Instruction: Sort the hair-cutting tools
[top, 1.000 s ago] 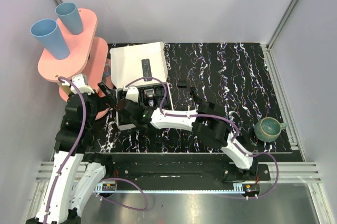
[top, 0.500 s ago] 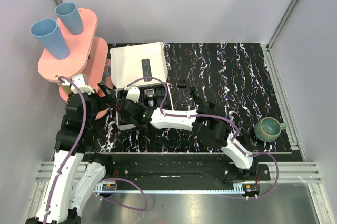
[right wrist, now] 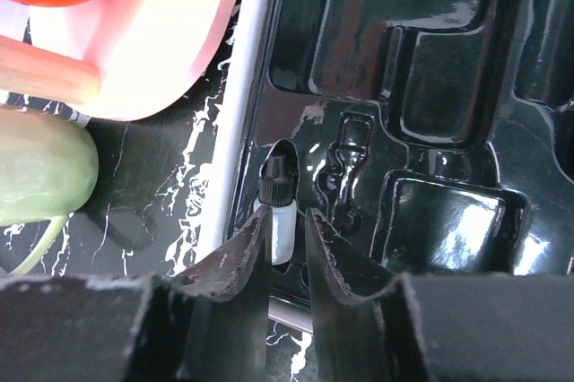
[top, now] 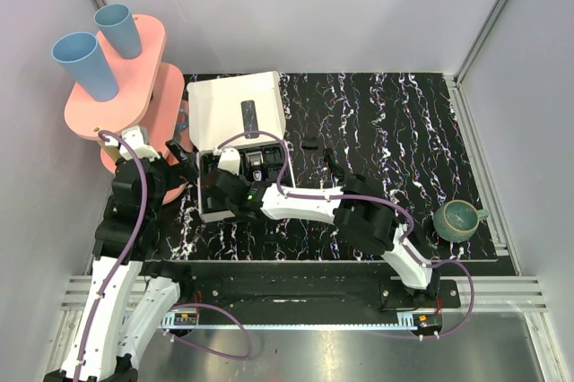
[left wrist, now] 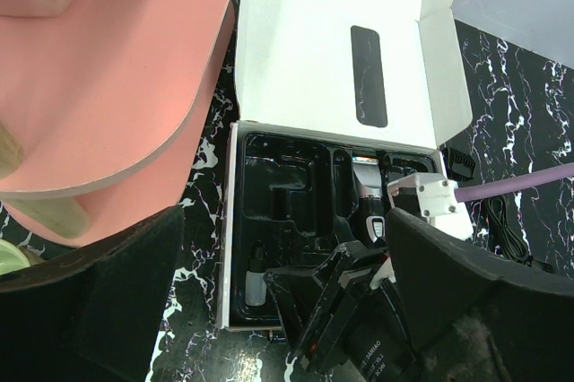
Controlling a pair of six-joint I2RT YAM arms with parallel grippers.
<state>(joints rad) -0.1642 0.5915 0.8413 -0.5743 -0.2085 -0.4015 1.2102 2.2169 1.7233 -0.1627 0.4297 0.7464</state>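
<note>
The white box [top: 235, 102] lies open with its black moulded tray [left wrist: 278, 194] toward me. The slim black clipper with a grey head [left wrist: 366, 186] lies in the tray and also shows in the top view [top: 257, 165]. A small white bottle with a black cap [right wrist: 278, 198] lies in its slot at the tray's near left corner. My right gripper [right wrist: 287, 234] hangs just over the bottle's lower end with its jaws a narrow gap apart, one on each side. A black comb attachment [top: 311, 143] lies on the table right of the box. My left gripper [left wrist: 287, 310] is wide open and empty, left of the tray.
A pink two-tier stand [top: 134, 68] with two blue cups [top: 85, 64] stands at the far left, close to the box. A dark teal bowl [top: 457, 219] sits at the near right. A black cable [left wrist: 502, 230] lies right of the tray.
My right gripper has edged slightly to the right over the tray's near left corner. The left arm has not moved.
</note>
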